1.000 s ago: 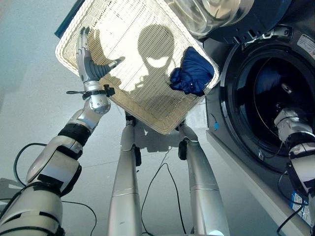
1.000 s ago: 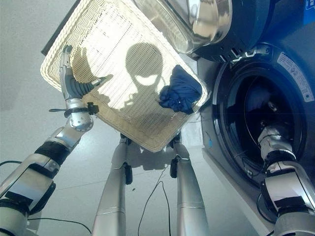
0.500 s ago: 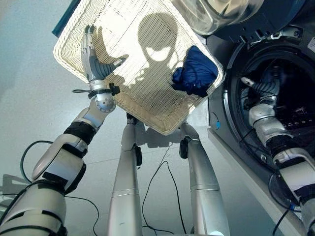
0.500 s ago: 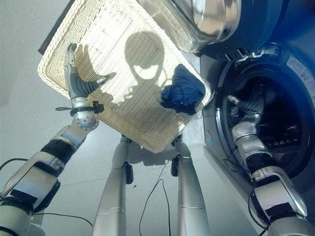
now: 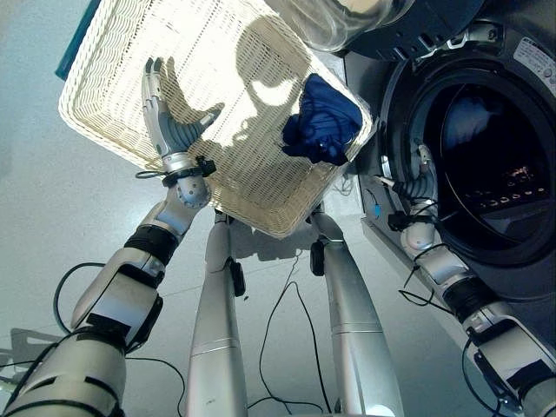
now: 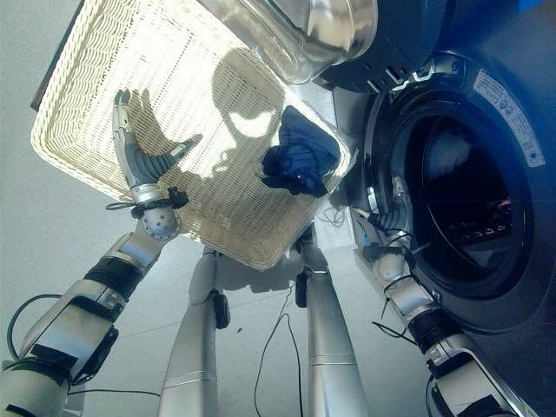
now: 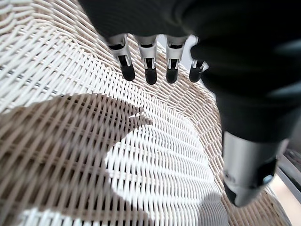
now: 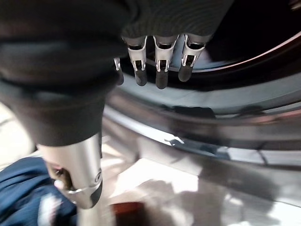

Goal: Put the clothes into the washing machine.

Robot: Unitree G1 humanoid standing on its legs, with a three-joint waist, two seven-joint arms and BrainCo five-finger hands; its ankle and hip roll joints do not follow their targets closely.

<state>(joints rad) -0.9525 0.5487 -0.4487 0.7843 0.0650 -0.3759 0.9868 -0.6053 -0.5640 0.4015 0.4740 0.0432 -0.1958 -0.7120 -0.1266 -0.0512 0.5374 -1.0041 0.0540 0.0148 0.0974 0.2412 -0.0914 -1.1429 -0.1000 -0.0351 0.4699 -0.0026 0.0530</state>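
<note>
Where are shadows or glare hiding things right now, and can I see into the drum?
Left eye view: a hard shadow of the robot falls across the basket, beside the blue cloth; the drum is mostly black. Right eye view: glare on the glass door. Left wrist view: the left hand casts its shadow on the weave. Right wrist view: the right hand is sharp, the background blurred.

Two head views down onto basket (image 5: pixel 130 95); wrist views close.

The basket (image 5: pixel 130 104) is cut off along its far edge. The washing machine's drum (image 5: pixel 495 165) is too dark to show its contents.
</note>
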